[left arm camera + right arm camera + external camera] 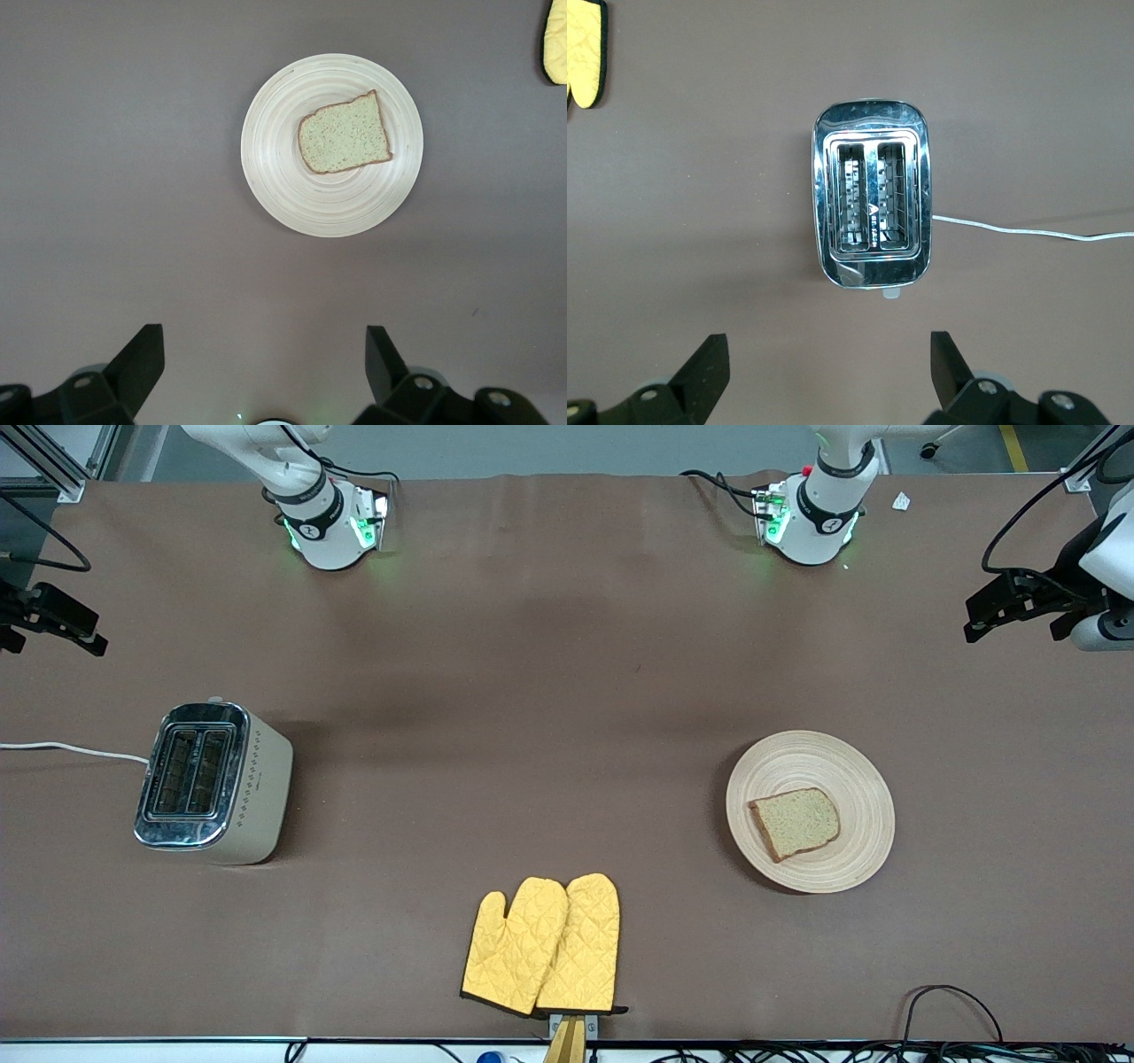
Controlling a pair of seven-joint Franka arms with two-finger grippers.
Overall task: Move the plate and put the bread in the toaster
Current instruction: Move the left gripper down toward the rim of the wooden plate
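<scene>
My left gripper (264,359) hangs with fingers wide apart above bare cloth; the plate (275,173) with the bread (344,135) on it sits at twelve o'clock from it. My right gripper (829,367) is equally spread, the toaster (871,205) at twelve o'clock. Yellow mitts (542,946) lie near the front camera.

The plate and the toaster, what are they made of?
The plate looks like pale wood with a dull finish: ring grooves run round it. The toaster seems to have a shiny metal top, since it mirrors the light, and matte cream sides, which could be plastic or painted metal.
</scene>
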